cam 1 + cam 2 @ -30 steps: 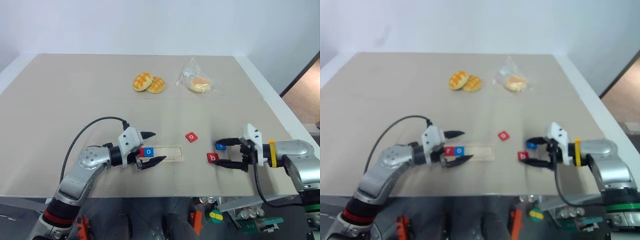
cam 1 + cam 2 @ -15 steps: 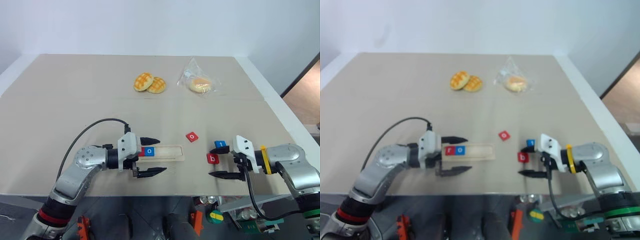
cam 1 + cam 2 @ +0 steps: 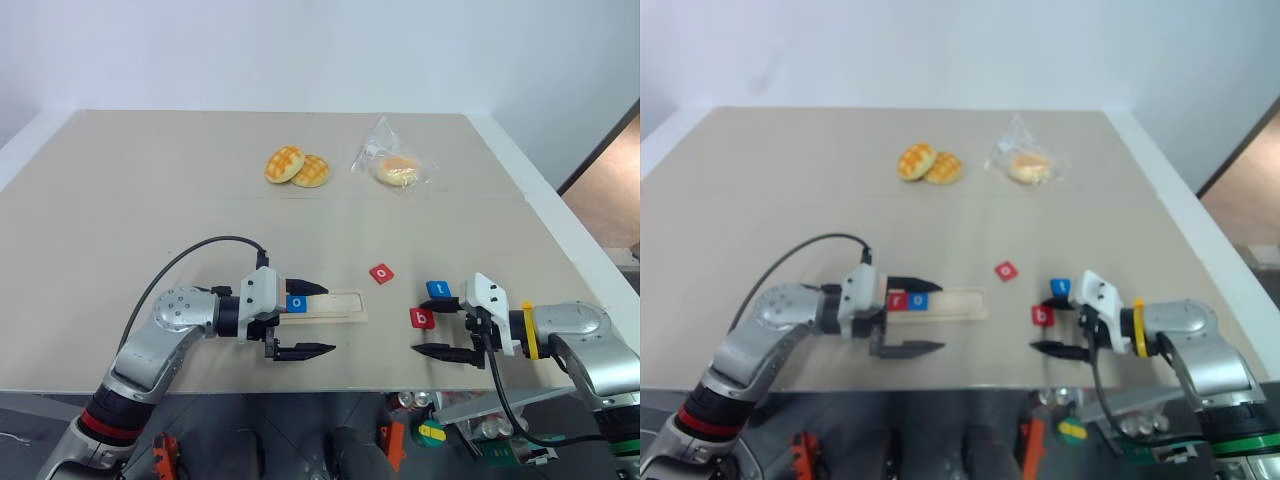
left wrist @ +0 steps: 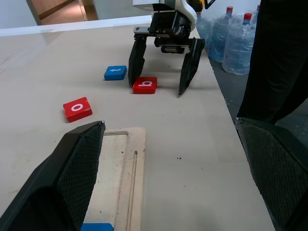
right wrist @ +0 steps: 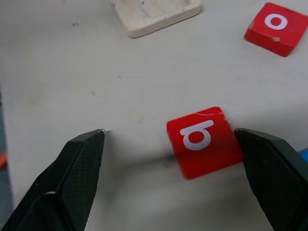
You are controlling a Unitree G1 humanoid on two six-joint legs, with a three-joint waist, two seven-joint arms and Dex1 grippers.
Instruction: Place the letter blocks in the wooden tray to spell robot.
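Right wrist view, nearest item: right gripper [image 5: 168, 180], fingers spread wide and empty, with the red b block [image 5: 204, 140] lying flat between them, hard against one finger and apart from the other, tile rotated off square to the jaw line. By judgement this arm was the nearer one for b, the third letter; a small sideways shift to centre the tile looked needed before closing.

- Left gripper [image 3: 303, 318]: fingers wide apart, holding nothing, straddling the left end of the wooden tray [image 3: 335, 306] near the table's [image 3: 150, 200] front edge.
- Wooden tray: long axis parallel to the front edge; red r block [image 3: 896, 299] and blue o block [image 3: 296, 302] seated at its left end.
- Blue t block [image 3: 440, 290]: just behind b.
- Red o block [image 3: 382, 273]: further back.
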